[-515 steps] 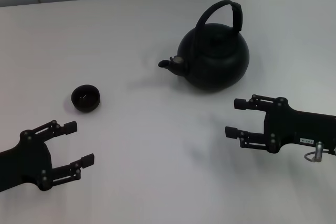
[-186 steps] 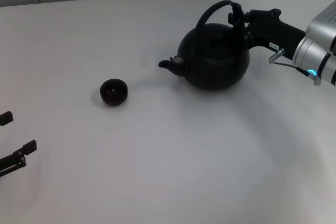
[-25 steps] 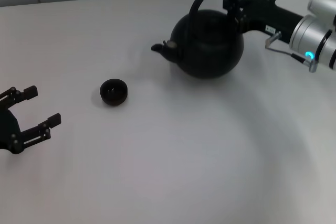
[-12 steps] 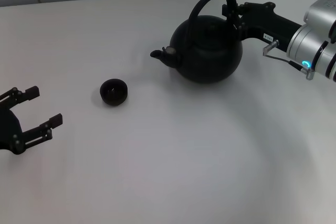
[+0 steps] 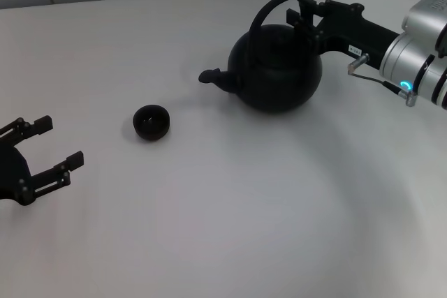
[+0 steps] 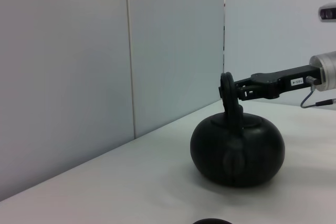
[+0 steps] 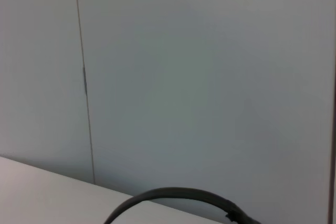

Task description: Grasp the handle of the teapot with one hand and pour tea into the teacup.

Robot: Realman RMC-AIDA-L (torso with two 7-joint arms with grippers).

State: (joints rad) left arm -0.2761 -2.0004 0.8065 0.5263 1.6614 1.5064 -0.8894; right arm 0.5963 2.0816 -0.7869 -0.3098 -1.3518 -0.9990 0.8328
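The left gripper (image 5: 50,148) waits at the nine o'clock edge of the white table (image 5: 209,228), its fingers spread apart around nothing. Toward the middle stands the teacup (image 5: 151,122), mouth up and well apart from everything else. Up at about one o'clock is the teapot (image 5: 277,75): its stubby spout (image 5: 211,76) aims toward nine o'clock, roughly at the cup, so the pot's long axis runs left to right across the table. The handle (image 5: 276,8) arches over the lid. The right gripper (image 5: 306,17) reaches in from three o'clock and is clamped on the handle's thick sleeve. From the left wrist camera the teapot (image 6: 237,149) faces nearly spout-on, handle (image 6: 229,94) edge-on.
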